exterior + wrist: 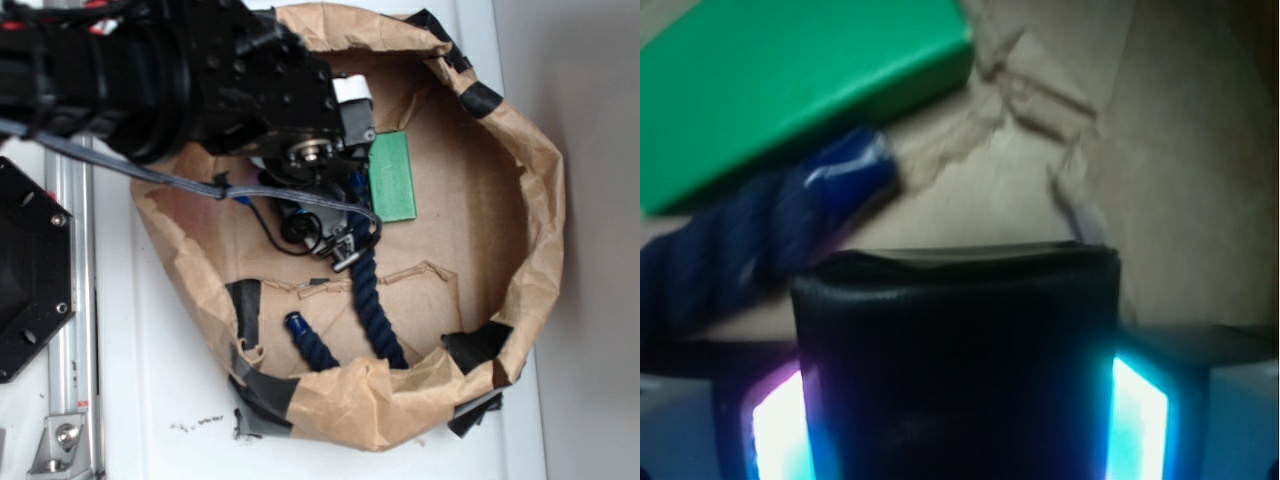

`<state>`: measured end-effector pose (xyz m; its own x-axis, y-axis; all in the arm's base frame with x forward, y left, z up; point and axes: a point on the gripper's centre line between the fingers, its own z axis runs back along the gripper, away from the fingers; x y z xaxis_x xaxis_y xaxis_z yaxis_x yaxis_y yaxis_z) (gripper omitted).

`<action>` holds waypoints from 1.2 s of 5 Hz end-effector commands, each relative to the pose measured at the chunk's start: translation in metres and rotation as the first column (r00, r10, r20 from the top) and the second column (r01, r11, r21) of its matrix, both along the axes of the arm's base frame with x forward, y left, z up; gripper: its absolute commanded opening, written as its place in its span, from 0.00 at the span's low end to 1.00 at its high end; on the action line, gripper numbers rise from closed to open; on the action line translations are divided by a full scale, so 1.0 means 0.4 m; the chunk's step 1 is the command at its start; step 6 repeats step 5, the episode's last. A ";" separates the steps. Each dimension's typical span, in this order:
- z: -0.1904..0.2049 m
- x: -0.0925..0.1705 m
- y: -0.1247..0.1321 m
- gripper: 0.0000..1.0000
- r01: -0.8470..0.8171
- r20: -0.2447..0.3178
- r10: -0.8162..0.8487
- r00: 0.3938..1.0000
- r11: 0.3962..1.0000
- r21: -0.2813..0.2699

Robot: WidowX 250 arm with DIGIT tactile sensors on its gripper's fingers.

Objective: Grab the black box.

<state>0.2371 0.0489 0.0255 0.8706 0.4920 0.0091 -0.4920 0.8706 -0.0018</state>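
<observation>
Gripper point(958, 420) closed around small glossy black box point(958, 340), seated between the fingers point(780, 420) inside crumpled brown paper bag point(520, 240). Grasp judged made; lift clear of dark blue rope point(375, 300) and green block point(392, 175) left.

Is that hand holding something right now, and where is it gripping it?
Yes. The hand is shut on the black box, squeezing its two opposite sides between the glowing fingers.
</observation>
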 end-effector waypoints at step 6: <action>0.341 0.064 -0.080 0.00 0.339 0.044 -0.345 0.938 0.935 0.102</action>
